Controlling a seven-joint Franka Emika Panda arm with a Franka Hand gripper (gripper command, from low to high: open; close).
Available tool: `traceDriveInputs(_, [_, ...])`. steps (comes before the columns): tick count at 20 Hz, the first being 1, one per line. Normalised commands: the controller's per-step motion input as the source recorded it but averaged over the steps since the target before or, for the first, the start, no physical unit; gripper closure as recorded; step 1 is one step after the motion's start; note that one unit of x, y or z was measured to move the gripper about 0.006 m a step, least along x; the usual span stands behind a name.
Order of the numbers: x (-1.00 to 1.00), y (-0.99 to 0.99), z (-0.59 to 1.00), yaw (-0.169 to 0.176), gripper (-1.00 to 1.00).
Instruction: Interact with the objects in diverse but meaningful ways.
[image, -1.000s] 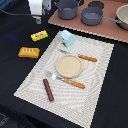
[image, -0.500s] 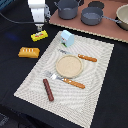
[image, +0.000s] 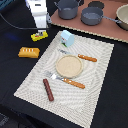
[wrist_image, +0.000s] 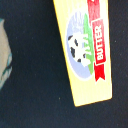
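Note:
A yellow flat butter packet (image: 39, 35) with red and green marks lies on the black table, off the mat's far corner at the exterior view's left. It fills part of the wrist view (wrist_image: 85, 50). My gripper (image: 39, 27) hangs just above it; one fingertip shows at the wrist view's left edge, and the jaws stand apart and hold nothing. An orange ridged bread loaf (image: 29, 52) lies on the black table left of the mat. A light-blue carton (image: 67, 38) lies on the mat's far edge. A dark brown sausage (image: 48, 90) lies on the mat's near part.
A striped placemat (image: 95, 95) holds a tan plate (image: 68, 65), an orange-handled fork (image: 66, 79) and an orange-handled knife (image: 80, 56). Grey pots (image: 68, 8) (image: 92, 15) stand on a pink board at the back.

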Motion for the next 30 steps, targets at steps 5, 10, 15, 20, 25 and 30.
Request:
traceDriveInputs(5, [-0.13,-0.02,-0.35,0.067,-1.0])
traceDriveInputs(10, [0.0,0.0,-0.26,0.07,-1.0])
traceDriveInputs(15, [0.0,0.0,-0.19,0.063,1.0])
traceDriveInputs(20, [0.0,0.0,-0.16,0.049,1.0])
traceDriveInputs(25, [0.02,0.0,-0.21,0.042,1.0])
traceDriveInputs(30, [0.11,-0.01,-0.25,0.028,1.0])
